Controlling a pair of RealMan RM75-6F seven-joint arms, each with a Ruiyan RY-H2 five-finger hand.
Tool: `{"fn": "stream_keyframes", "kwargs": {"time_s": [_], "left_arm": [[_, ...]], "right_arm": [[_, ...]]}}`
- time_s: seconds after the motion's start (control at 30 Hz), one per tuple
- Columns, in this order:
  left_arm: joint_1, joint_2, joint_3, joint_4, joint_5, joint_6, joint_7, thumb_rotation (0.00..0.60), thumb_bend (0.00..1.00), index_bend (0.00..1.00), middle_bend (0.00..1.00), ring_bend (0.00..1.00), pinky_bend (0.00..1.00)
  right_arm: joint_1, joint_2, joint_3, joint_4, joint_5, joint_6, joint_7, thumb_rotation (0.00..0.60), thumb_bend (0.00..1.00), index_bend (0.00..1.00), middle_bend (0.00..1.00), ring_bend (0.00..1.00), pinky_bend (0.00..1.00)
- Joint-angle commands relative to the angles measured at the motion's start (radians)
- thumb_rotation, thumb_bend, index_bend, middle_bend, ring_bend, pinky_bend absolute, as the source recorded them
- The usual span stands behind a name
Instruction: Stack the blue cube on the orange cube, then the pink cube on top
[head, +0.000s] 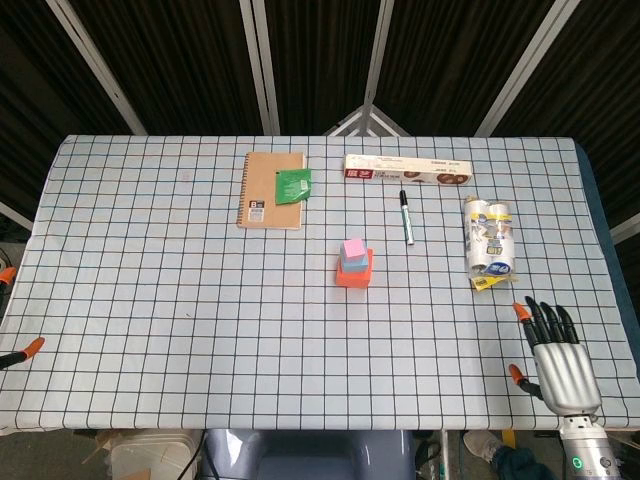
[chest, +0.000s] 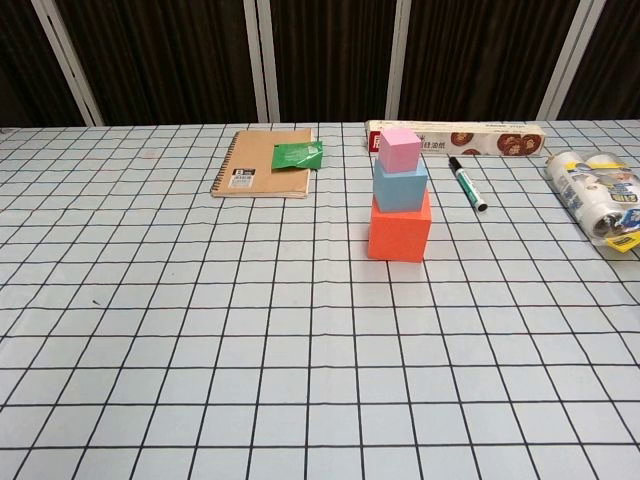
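The pink cube (head: 353, 248) (chest: 399, 149) sits on the blue cube (head: 344, 264) (chest: 400, 185), which sits on the orange cube (head: 354, 278) (chest: 399, 232); the stack stands upright mid-table. My right hand (head: 558, 360) hovers at the near right corner of the table, far from the stack, its fingers straight and apart, holding nothing. Of my left hand (head: 28, 347) only two orange fingertips show at the left edge of the head view, spread apart with nothing between them. The chest view shows neither hand.
A brown notebook (head: 271, 190) with a green packet (head: 292, 184) lies at the back left of the stack. A long box (head: 407, 168), a marker (head: 405, 217) and a wrapped pack of rolls (head: 489, 240) lie to the back right.
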Motion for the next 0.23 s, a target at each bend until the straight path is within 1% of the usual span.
{"fn": "stream_keyframes", "kwargs": {"time_s": [0.03, 0.23], "left_arm": [[0.000, -0.001, 0.006, -0.003, 0.018, 0.006, 0.003, 0.600, 0.12, 0.07, 0.00, 0.00, 0.00], [0.009, 0.001, 0.017, -0.006, 0.038, 0.019, 0.000, 0.600, 0.12, 0.07, 0.00, 0.00, 0.00]], "right_arm": [[-0.020, -0.021, 0.031, 0.006, 0.030, 0.025, -0.018, 0.600, 0.33, 0.00, 0.00, 0.00, 0.00], [-0.011, -0.028, 0.048, 0.038, 0.056, -0.020, -0.010, 0.600, 0.30, 0.00, 0.00, 0.00, 0.00]]}}
